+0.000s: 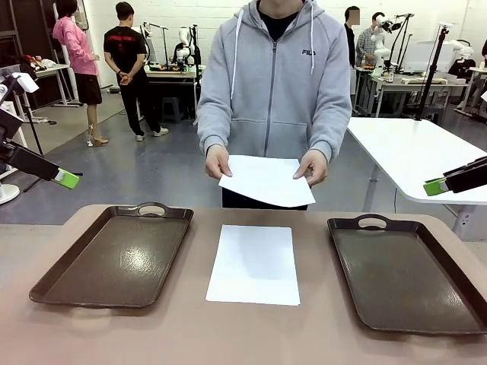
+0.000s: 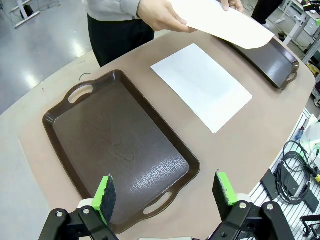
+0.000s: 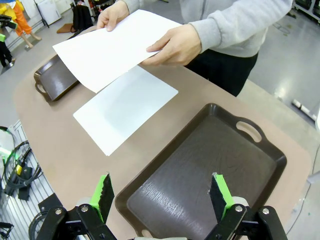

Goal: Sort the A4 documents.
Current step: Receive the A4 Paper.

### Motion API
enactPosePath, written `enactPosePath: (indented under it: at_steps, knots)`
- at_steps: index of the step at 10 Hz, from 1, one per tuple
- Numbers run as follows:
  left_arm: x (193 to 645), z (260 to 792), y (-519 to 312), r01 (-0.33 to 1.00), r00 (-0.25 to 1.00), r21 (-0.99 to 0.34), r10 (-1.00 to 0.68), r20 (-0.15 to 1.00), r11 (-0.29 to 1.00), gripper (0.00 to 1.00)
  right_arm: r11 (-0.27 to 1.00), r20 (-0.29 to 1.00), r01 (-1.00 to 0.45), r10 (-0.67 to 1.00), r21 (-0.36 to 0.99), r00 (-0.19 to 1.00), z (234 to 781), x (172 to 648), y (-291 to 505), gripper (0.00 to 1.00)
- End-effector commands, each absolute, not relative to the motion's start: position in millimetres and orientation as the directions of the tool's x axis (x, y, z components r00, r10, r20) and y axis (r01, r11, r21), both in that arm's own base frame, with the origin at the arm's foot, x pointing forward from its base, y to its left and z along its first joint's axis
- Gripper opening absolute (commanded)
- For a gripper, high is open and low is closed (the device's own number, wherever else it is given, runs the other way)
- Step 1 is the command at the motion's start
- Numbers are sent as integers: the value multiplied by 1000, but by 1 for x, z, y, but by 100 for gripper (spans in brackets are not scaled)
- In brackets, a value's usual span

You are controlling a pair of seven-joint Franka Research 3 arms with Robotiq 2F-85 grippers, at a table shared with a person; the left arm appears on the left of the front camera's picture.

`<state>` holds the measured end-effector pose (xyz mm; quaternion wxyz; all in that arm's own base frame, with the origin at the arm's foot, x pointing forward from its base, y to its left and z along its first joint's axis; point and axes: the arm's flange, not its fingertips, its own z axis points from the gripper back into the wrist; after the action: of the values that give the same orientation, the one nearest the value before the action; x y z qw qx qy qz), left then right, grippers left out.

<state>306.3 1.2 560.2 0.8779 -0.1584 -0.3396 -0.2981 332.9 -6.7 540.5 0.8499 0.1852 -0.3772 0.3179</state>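
Observation:
One white A4 document lies flat on the table between the two brown trays. A person in a grey hoodie holds a second A4 document in both hands above the table's far edge. My left gripper hovers open and empty above the near end of the left tray; in the front view its green-tipped finger shows at the left. My right gripper hangs open and empty over the right tray; its finger shows at the right.
Both trays are bare inside, with handle cut-outs at their ends. The rounded tan table spans the foreground. Cables hang past the table's edge. A white table stands behind on the right.

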Motion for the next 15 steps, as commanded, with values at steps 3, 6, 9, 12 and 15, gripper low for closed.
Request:
enactPosePath:
  at_steps: [3, 6, 9, 12, 15]
  knots:
    - [307, 560, 1, 630, 591, -75, -415, 691, 773, 100, 726, 761, -683, 396, 82, 513, 539, 334, -7, 100]
    - [307, 560, 1, 630, 591, -75, -415, 691, 773, 100, 726, 761, -683, 396, 82, 513, 539, 334, -7, 100]
    - [307, 560, 1, 630, 591, -75, -415, 691, 773, 100, 726, 761, -683, 396, 82, 513, 539, 334, -7, 100]
    - [307, 560, 1, 630, 591, -75, -415, 691, 773, 100, 726, 761, -683, 396, 82, 513, 539, 334, -7, 100]
    - [307, 560, 1, 630, 591, -75, -415, 691, 773, 100, 726, 761, -683, 396, 82, 513, 539, 334, -7, 100]
